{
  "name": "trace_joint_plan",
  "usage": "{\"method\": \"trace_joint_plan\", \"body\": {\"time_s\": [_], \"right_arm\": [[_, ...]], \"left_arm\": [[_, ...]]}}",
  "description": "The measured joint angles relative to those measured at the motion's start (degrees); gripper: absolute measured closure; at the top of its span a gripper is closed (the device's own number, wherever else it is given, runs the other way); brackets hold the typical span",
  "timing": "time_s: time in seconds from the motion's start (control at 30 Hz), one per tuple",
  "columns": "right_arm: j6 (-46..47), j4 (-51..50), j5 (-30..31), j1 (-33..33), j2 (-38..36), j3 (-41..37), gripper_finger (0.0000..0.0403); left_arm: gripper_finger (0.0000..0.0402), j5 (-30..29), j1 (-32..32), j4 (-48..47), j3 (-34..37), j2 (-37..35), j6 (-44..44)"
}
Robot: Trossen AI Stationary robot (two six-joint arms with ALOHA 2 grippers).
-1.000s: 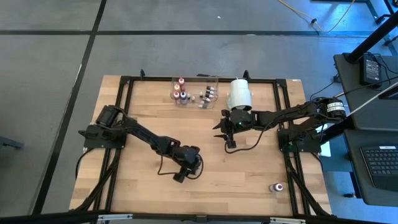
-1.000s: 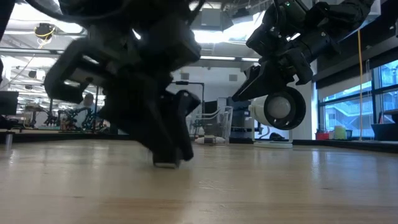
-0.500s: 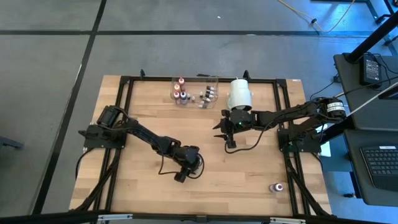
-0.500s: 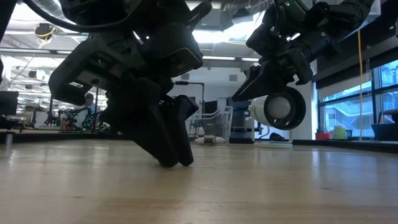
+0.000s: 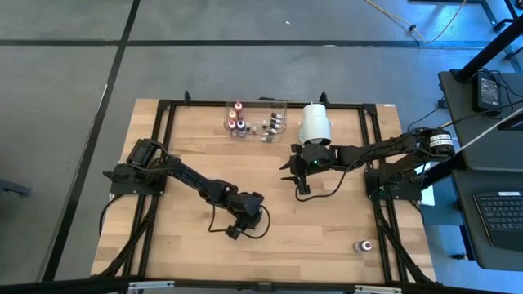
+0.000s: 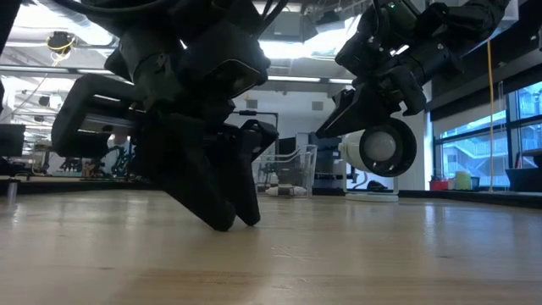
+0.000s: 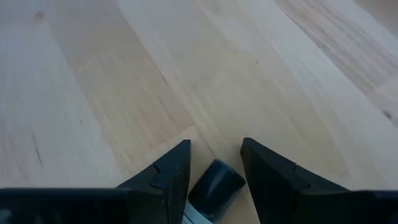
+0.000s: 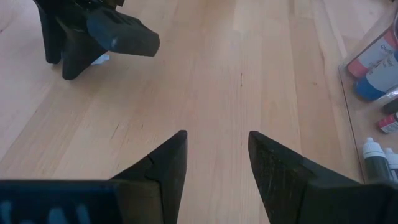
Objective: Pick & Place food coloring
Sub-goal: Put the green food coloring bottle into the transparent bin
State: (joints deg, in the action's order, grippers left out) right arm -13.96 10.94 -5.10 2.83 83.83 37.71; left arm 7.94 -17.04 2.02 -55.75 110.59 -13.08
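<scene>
from above, my left fingers (image 5: 233,233) press low on the surface (image 5: 163,237), right fingers (image 5: 288,173) wait near the tray (image 5: 282,110). left wrist: my fingers are part open around a dark-capped vial (image 7: 214,186). right wrist: my right fingers gape, empty.

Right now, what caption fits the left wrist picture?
Left gripper part open around a small dark-capped bottle on the wooden table.
</scene>
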Motion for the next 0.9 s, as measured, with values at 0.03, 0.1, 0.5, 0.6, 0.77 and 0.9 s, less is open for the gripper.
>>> {"method": "trace_joint_plan", "body": {"time_s": [0.03,0.1,0.5,0.6,0.77,0.9], "right_arm": [[0.0,0.0,0.0,0.0,0.0,0.0,0.023],[0.0,0.0,0.0,0.0,0.0,0.0,0.023],[0.0,0.0,0.0,0.0,0.0,0.0,0.023],[0.0,0.0,0.0,0.0,0.0,0.0,0.023],[0.0,0.0,0.0,0.0,0.0,0.0,0.023],[0.0,0.0,0.0,0.0,0.0,0.0,0.023]], "left_arm": [[0.0258,0.0,0.0,0.2,0.0,0.0,-0.1],[0.0258,0.2,0.0,0.4,0.1,0.0,-0.4],[0.0258,0.8,-0.2,-0.3,0.1,0.1,-9.0],[0.0258,0.9,-0.2,-0.8,0.1,0.1,-9.2],[0.0258,0.9,-0.2,-0.9,0.1,0.1,-10.8],[0.0258,1.0,0.0,-1.1,0.1,0.1,-14.6]]}}
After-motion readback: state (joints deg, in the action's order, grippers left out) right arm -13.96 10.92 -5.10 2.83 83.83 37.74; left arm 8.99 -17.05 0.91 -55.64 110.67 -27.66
